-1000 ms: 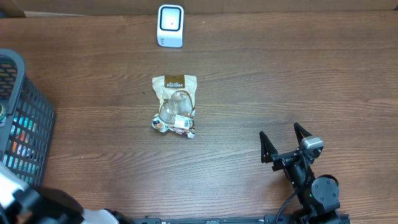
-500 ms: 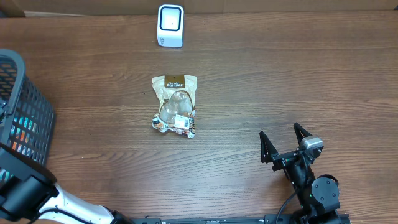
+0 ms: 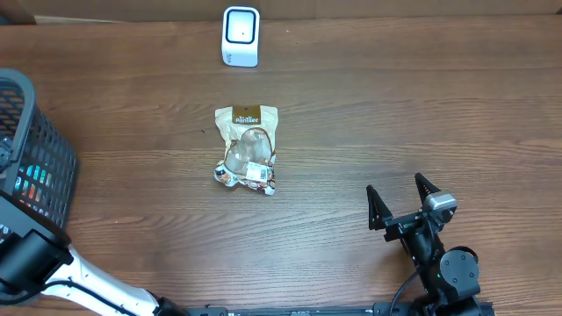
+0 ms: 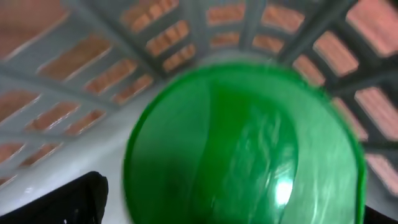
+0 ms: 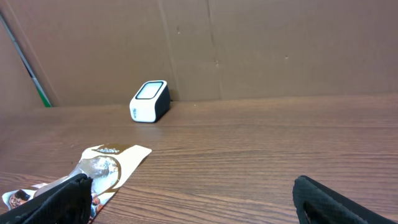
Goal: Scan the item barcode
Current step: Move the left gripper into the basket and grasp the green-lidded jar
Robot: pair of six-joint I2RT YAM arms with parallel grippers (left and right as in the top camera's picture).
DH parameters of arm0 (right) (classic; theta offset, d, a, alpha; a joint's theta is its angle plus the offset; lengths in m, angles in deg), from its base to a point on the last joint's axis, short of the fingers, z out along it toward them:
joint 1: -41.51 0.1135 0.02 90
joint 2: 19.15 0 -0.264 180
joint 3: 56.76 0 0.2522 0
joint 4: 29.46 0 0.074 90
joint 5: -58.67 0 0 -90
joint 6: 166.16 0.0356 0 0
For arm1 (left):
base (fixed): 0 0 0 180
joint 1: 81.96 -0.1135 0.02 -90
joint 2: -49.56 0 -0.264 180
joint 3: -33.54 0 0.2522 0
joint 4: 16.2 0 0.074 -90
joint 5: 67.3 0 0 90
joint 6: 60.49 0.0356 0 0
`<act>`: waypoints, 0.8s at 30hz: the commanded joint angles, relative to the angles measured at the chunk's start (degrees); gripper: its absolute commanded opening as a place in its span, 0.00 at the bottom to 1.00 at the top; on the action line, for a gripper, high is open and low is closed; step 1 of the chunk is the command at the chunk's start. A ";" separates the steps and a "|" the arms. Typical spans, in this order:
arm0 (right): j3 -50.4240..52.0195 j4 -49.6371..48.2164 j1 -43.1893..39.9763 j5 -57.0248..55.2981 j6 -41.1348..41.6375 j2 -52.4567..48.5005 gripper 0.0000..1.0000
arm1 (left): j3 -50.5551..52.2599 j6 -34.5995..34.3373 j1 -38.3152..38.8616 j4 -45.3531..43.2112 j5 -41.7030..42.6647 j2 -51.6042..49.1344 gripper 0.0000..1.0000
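Note:
A beige snack pouch (image 3: pixel 248 147) with a clear window lies flat mid-table, also at the lower left of the right wrist view (image 5: pixel 93 171). The white barcode scanner (image 3: pixel 240 36) stands at the table's far edge, screen up (image 5: pixel 149 101). My right gripper (image 3: pixel 404 202) rests open near the front right, empty, pointing at the far edge (image 5: pixel 199 205). My left arm (image 3: pixel 35 263) reaches into the basket (image 3: pixel 35 167). In the left wrist view a blurred, shiny green round thing (image 4: pixel 242 143) fills the frame just ahead of the open left gripper (image 4: pixel 217 214); its fingers are not on it.
The dark mesh basket stands at the table's left edge with colourful items inside; its grid walls (image 4: pixel 74 74) surround the green thing. A cardboard wall (image 5: pixel 249 43) backs the table behind the scanner.
The left arm has swung further left and toward the basket. The pouch, the scanner and the right arm have not moved.

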 commanded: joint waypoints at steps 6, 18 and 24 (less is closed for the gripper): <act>0.59 -0.20 0.24 -0.55 -0.42 0.63 1.00 | -0.55 2.80 1.22 -5.55 3.06 -1.44 1.00; 0.59 -0.20 0.24 -0.55 -0.42 0.63 1.00 | -0.55 2.78 1.38 -5.51 3.10 -1.42 0.83; 0.59 -0.20 0.24 -0.55 -0.42 0.63 1.00 | -0.61 2.78 1.38 -4.74 3.08 0.07 0.73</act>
